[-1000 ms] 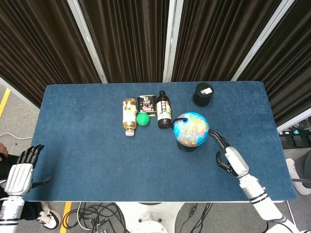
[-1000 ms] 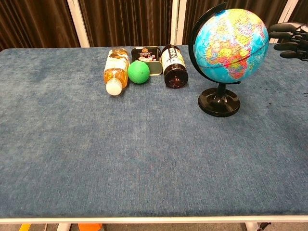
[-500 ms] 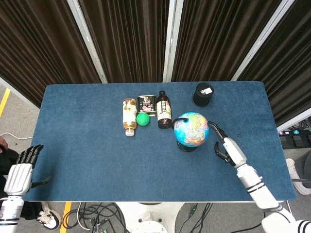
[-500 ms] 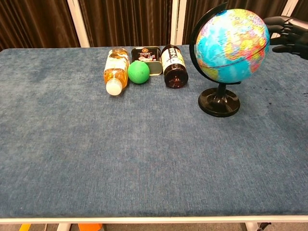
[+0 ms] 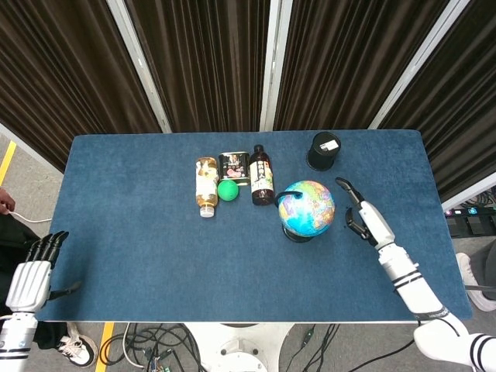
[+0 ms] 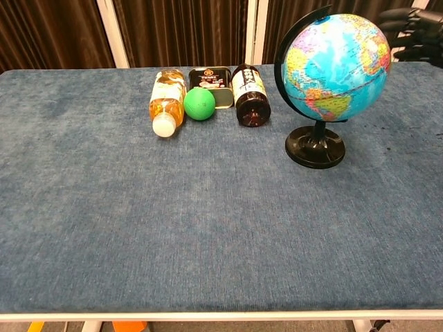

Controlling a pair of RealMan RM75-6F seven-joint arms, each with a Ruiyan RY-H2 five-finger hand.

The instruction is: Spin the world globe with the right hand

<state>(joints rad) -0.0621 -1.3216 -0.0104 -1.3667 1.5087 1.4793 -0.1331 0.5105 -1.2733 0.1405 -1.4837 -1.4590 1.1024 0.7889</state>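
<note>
The world globe stands upright on its black round base, right of the table's middle. My right hand hovers just to the globe's right with its dark fingers spread, a small gap away from the sphere and holding nothing. My left hand hangs off the table's front left corner, fingers apart and empty; the chest view does not show it.
A lying juice bottle, a green ball, a tin and a dark bottle lie in a row left of the globe. A black cup stands behind it. The blue table is bordered by dark curtains.
The globe has turned on its axis, showing different continents. My right hand has swept from the globe's front right toward the far side, fingertips coming off the sphere.
</note>
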